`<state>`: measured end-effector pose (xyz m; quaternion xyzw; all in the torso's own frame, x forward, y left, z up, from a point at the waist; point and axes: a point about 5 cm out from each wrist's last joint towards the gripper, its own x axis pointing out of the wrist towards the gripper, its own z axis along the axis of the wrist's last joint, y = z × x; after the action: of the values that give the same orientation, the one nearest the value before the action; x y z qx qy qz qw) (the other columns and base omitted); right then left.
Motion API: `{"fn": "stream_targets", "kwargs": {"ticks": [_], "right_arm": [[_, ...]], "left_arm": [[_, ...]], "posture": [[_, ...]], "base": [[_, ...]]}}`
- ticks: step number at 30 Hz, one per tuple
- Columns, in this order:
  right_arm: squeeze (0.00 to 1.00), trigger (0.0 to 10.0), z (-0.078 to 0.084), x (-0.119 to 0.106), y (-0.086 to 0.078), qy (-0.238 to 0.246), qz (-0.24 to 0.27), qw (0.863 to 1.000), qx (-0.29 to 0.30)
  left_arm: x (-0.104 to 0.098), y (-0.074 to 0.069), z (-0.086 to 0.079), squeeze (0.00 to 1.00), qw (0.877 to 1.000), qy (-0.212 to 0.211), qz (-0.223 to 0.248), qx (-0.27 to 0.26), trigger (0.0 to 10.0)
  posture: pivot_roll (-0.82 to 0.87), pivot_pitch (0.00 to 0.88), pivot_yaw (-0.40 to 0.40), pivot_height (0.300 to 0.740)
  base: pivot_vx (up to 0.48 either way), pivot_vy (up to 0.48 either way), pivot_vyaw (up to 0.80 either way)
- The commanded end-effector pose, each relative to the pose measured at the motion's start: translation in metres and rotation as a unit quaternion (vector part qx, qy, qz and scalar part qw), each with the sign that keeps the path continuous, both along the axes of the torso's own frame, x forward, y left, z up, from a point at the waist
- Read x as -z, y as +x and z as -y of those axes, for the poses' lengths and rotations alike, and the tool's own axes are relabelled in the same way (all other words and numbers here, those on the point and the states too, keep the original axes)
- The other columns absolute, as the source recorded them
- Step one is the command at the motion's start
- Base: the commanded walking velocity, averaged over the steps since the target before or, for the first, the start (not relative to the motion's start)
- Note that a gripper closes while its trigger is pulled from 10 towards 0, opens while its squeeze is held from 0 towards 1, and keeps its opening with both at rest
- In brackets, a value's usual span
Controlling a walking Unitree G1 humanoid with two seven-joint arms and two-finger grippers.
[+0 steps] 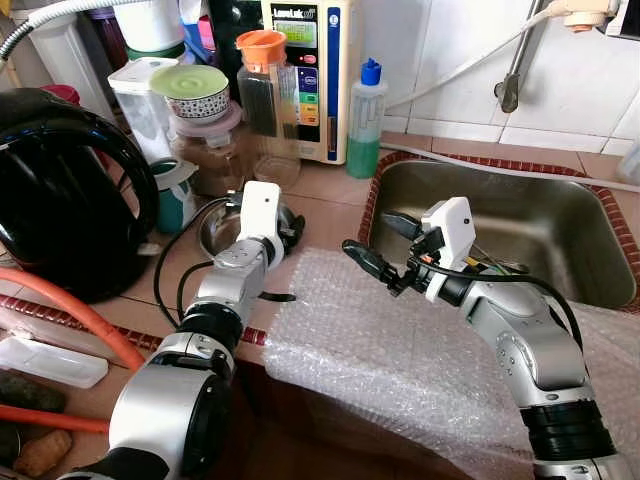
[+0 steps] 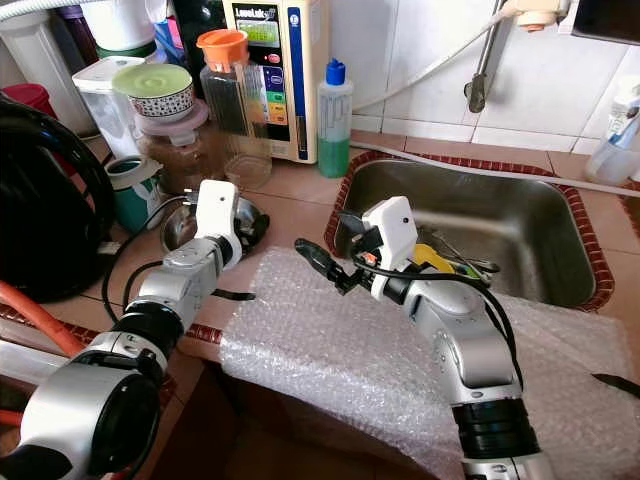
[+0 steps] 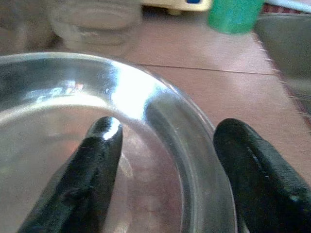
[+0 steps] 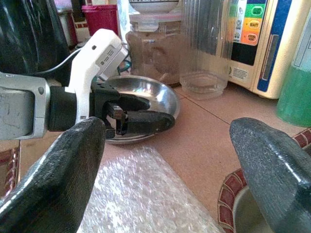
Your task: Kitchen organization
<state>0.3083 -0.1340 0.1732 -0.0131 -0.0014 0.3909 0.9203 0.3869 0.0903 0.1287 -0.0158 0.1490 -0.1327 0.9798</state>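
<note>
Steel bowl (image 4: 146,97), left of centre on the counter, sits with its rim between the left gripper's (image 3: 165,170) parted fingers, so closing and lifting seems next, while the right gripper (image 1: 385,250) hangs open over bubble wrap (image 1: 400,350).

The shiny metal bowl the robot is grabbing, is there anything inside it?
Empty. The metal bowl shows only bare shiny steel inside, and the left gripper straddles its rim, one finger in, one out, on the counter.

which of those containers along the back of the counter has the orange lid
The tall clear ribbed jug before the wall appliance. The bowl beside it has a green lid; the soap bottle a blue cap.
</note>
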Motion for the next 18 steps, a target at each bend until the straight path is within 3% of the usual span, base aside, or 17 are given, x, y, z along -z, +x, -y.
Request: {"fn": "stream_targets", "kwargs": {"ticks": [1, 6, 11, 15, 18], "right_arm": [[0.0, 10.0, 0.0, -0.003, -0.003, -0.002, 0.003, 1.0, -0.008], [0.0, 10.0, 0.0, -0.004, -0.002, -0.006, 0.003, 1.0, -0.008], [0.0, 10.0, -0.002, -0.003, -0.003, -0.008, 0.002, 1.0, -0.009], [0.0, 10.0, -0.004, -0.001, -0.003, -0.012, 0.001, 1.0, -0.011], [0.0, 10.0, -0.006, 0.0, -0.003, -0.013, 0.0, 1.0, -0.013]], "left_arm": [[-0.003, 0.002, 0.004, 1.0, 1.0, -0.005, -0.007, 0.007, 10.0], [-0.012, 0.001, 0.024, 1.0, 0.998, -0.042, -0.006, 0.036, 10.0], [-0.016, 0.0, 0.033, 1.0, 0.997, -0.062, 0.0, 0.048, 10.0], [-0.028, 0.0, 0.045, 1.0, 0.992, -0.108, 0.027, 0.06, 10.0], [-0.035, 0.003, 0.037, 1.0, 0.993, -0.1, 0.057, 0.029, 10.0]], "posture": [[-0.05, 0.0, 0.079, 0.74], [-0.05, 0.0, 0.077, 0.74], [-0.05, 0.0, 0.077, 0.74], [-0.05, 0.0, 0.075, 0.74], [-0.05, 0.0, 0.074, 0.74]], "base": [[0.0, 0.0, 0.0], [0.0, 0.0, 0.0], [0.0, 0.0, 0.0], [0.0, 0.0, 0.0], [0.0, 0.0, 0.0]]}}
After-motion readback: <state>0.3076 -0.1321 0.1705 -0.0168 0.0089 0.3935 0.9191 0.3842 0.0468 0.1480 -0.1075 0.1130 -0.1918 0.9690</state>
